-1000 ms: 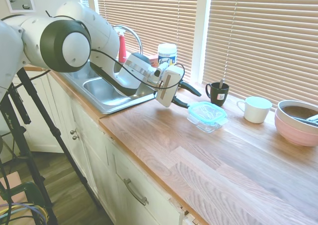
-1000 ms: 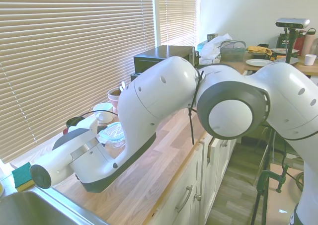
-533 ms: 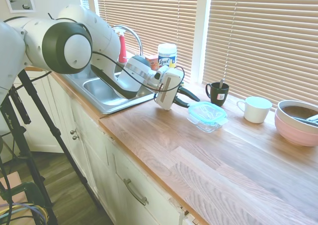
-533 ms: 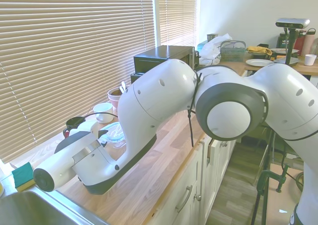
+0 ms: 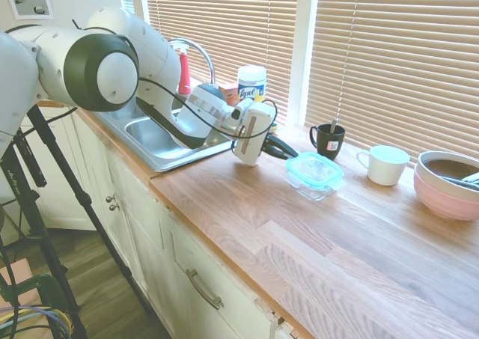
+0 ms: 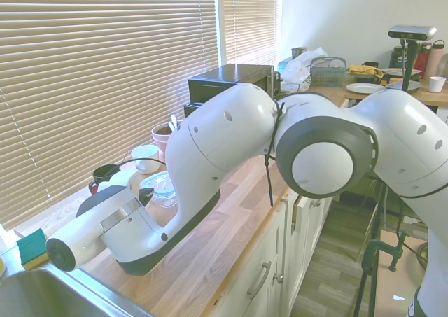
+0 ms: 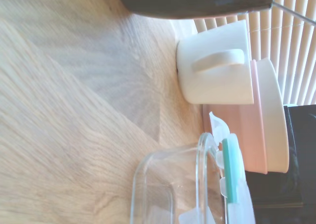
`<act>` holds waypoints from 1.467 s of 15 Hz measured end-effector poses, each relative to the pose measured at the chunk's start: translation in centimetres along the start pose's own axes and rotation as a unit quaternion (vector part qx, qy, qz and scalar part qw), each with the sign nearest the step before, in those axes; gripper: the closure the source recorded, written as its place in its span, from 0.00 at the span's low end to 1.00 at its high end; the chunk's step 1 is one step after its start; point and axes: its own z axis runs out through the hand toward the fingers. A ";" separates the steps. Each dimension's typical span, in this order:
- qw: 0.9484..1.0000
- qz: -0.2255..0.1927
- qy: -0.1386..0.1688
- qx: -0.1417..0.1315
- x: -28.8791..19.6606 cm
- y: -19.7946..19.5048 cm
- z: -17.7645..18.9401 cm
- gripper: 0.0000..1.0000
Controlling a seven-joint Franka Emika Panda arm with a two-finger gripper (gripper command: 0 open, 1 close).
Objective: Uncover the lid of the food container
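The food container (image 5: pixel 310 186) is a small clear glass dish on the wooden counter, in front of the black mug. Its lid (image 5: pixel 316 165), clear with a teal rim, lies on top, tipped up slightly at the side facing the arm. My gripper (image 5: pixel 290 153) reaches in from the left, its dark fingers shut on that edge of the lid. In the wrist view the teal-rimmed lid (image 7: pixel 230 170) stands a little apart from the rim of the glass dish (image 7: pixel 165 184). From the second exterior view the container (image 6: pixel 162 188) shows just past the hand.
A black mug (image 5: pixel 327 138) stands just behind the container, a white cup (image 5: pixel 385 165) and a pink bowl (image 5: pixel 447 186) to its right. The steel sink (image 5: pixel 159 141), a red bottle (image 5: pixel 183 72) and a wipes tub (image 5: pixel 251 80) lie to the left.
The fingers, spread wide a second ago, have advanced and shut on the lid's near edge. The lid now sits tilted and shifted slightly right.
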 end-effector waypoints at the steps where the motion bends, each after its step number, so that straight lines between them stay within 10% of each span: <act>1: 1.000 0.000 -0.001 0.000 0.0 0.0 0.1 1.00; 14: 0.997 0.060 -0.053 -0.015 4.4 3.9 1.8 1.00; 22: 0.983 0.158 -0.091 -0.028 10.6 8.0 4.9 1.00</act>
